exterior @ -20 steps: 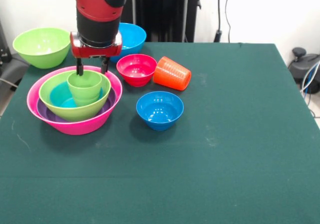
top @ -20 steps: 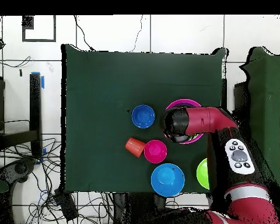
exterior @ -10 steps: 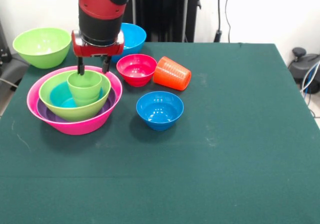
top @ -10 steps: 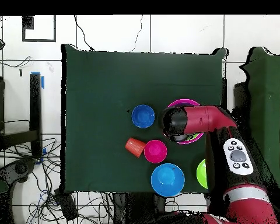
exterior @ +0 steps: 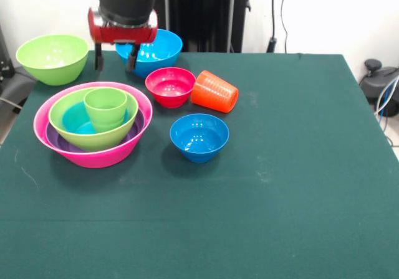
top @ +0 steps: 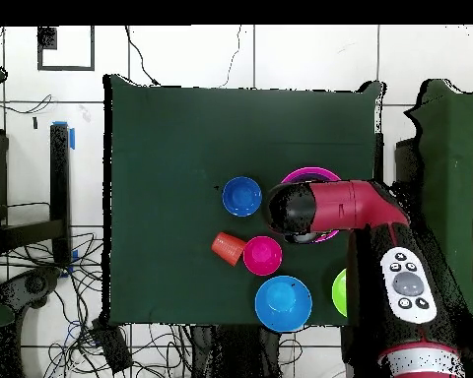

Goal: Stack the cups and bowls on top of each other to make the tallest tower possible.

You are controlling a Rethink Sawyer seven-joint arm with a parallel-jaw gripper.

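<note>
My claw (exterior: 114, 58) hangs open and empty above the nest, its two fingers spread apart with nothing between them. Below it the green cup (exterior: 105, 106) stands upright inside a green bowl (exterior: 68, 124), resting in the teal bowl (exterior: 73, 118); that green bowl sits in the purple bowl (exterior: 56, 140), and all of it in the pink bowl (exterior: 93, 157). So I judge five pieces are nested, though as a low nest more than a tower.

The rest lies loose on the surface (exterior: 280, 185). The red bowl (exterior: 170, 86) sits just beside the orange cup (exterior: 214, 91), which lies on its side. The small blue bowl (exterior: 199, 137) stands alone nearer the front. The large blue bowl (exterior: 157, 48) and the second green bowl (exterior: 52, 57) wait at the far edge. Five pieces are left to stack, as I count them.
</note>
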